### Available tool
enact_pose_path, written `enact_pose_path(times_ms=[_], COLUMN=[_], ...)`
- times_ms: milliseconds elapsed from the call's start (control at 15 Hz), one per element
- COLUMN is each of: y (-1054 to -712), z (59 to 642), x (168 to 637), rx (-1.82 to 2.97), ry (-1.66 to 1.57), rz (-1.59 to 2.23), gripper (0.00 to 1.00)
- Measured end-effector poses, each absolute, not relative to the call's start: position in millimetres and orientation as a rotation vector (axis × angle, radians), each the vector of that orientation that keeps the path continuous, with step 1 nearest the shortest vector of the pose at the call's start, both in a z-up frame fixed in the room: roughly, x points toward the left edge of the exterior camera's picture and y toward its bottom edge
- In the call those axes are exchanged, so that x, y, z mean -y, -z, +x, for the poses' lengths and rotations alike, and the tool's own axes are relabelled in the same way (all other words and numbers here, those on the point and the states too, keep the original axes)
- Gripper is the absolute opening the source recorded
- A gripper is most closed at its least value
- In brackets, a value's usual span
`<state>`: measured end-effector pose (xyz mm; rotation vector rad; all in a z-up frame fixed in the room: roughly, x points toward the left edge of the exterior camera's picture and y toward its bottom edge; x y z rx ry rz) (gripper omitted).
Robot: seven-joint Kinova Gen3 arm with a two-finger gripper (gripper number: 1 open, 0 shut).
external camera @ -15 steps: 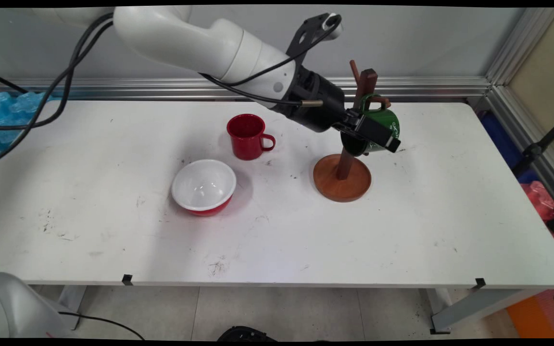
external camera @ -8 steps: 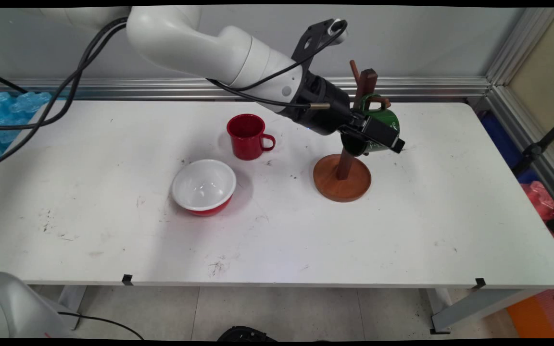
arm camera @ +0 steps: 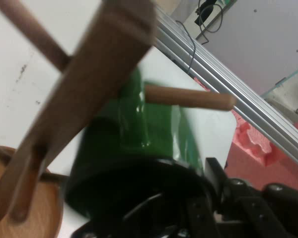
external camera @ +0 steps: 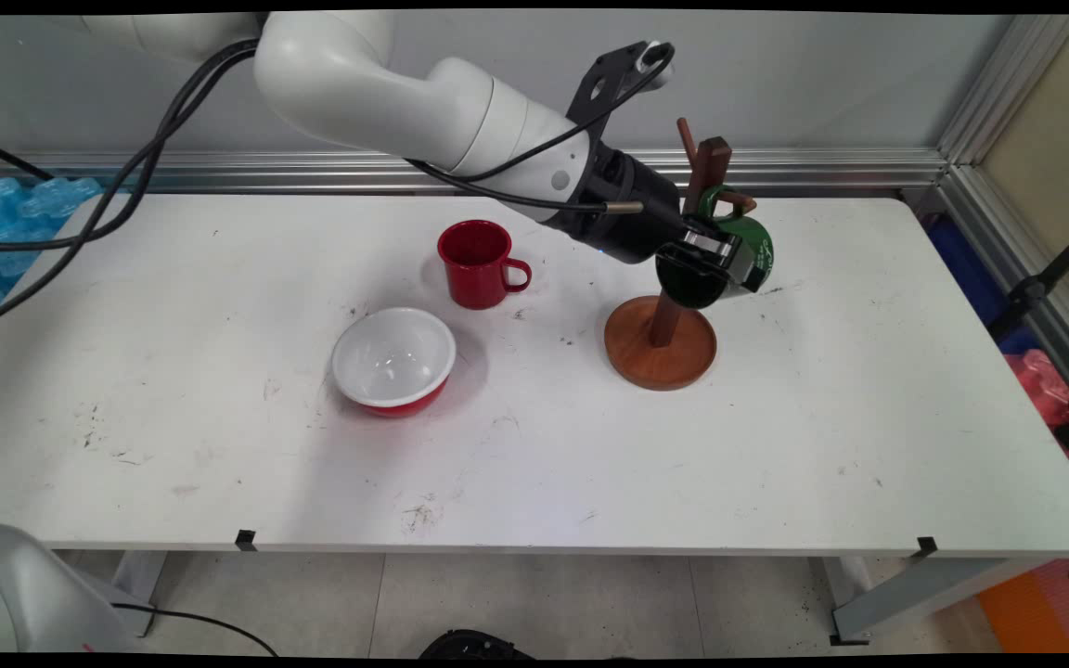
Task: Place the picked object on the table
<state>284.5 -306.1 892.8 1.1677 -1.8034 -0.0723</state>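
Observation:
My gripper [external camera: 714, 257] is shut on the rim of a green mug [external camera: 751, 249] at the wooden mug tree [external camera: 700, 181]. The mug lies tilted, with its dark mouth toward the tree's round base [external camera: 660, 357] and its handle around a peg on the right of the post. In the hand view the green mug [arm camera: 156, 131] fills the middle. The peg [arm camera: 188, 97] sticks out above it and the post [arm camera: 89, 84] crosses in front on the left. There my gripper [arm camera: 188, 210] rises from the bottom edge, one finger inside the mug and one outside.
A red mug [external camera: 476, 263] stands left of the tree, handle to the right. A red bowl with a white inside [external camera: 393, 360] sits nearer the front. An aluminium rail [external camera: 822, 167] runs along the table's back edge. Blue wrap [external camera: 15, 213] lies off the left end.
The hand has shifted slightly right and closed on the rim, tipping the green mug so that its dark mouth now faces the front. The red mug and the bowl have not moved.

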Motion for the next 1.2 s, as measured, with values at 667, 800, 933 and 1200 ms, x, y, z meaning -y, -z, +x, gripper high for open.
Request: enact_pose_path(times_ms=[667,800,933,1200], y=[-891.8,-893.7,-896.6,-902.9], z=[287.9,288.8,290.4,291.9], x=[305.4,305.2,305.3,304.6], rx=[1.801,1.8,1.797,1.79], ry=[0.059,0.057,0.051,0.045], rz=[1.179,1.175,1.173,1.167], gripper=[0.0,0.0,0.0,0.0])
